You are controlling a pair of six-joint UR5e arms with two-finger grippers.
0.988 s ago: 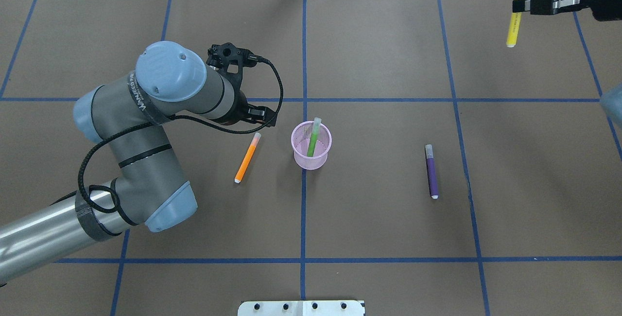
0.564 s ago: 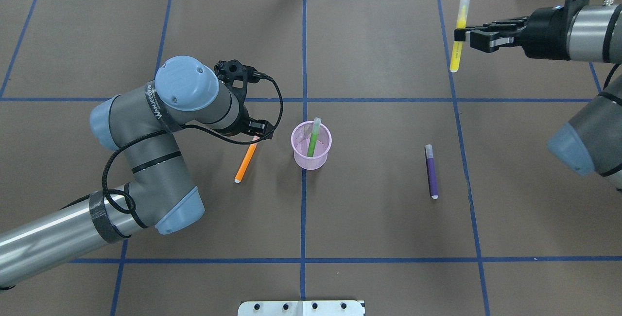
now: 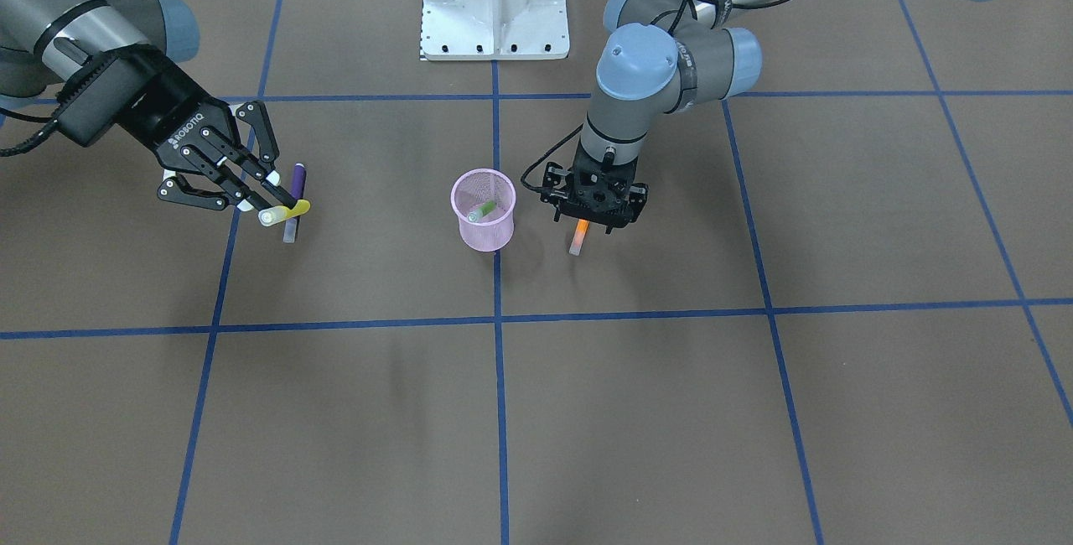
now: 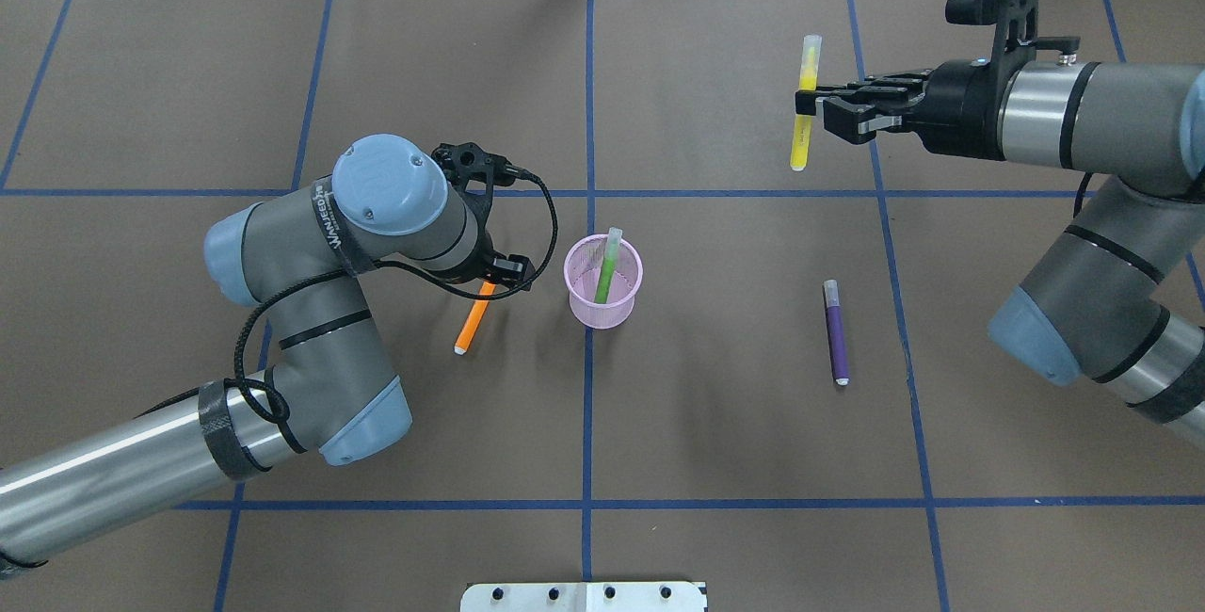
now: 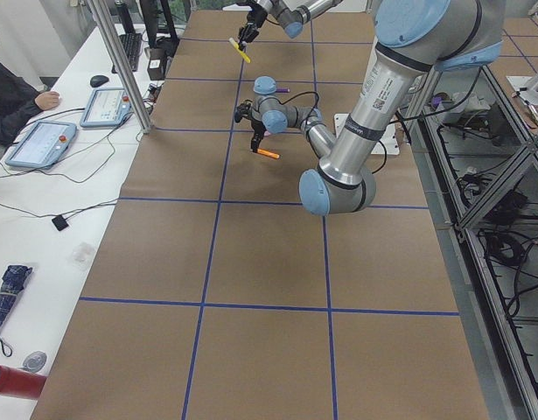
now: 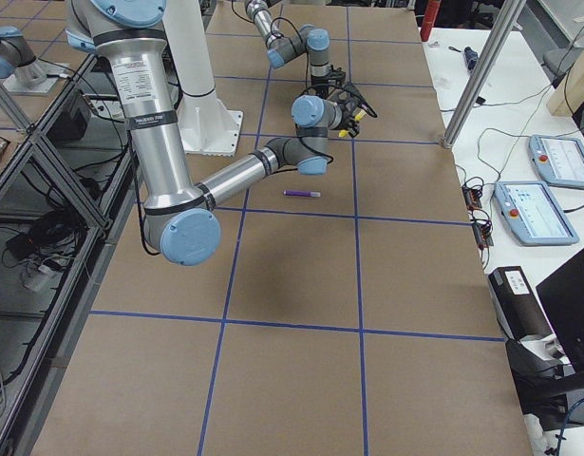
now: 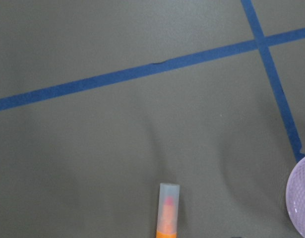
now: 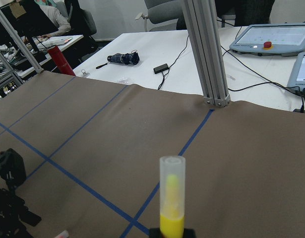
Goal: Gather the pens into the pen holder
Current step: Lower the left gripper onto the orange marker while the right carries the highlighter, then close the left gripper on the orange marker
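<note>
The right claw was clenched on the yellow pen, raised above the worktop, well apart from the pen holder, probably for carrying it there; the left claw hung over the orange pen, open.

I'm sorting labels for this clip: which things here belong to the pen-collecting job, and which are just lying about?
Job: pen holder, with green pen inside; orange pen; purple pen; yellow pen, held in the right tool.
Lying about: folded umbrella; red cylinder; tablets.
</note>
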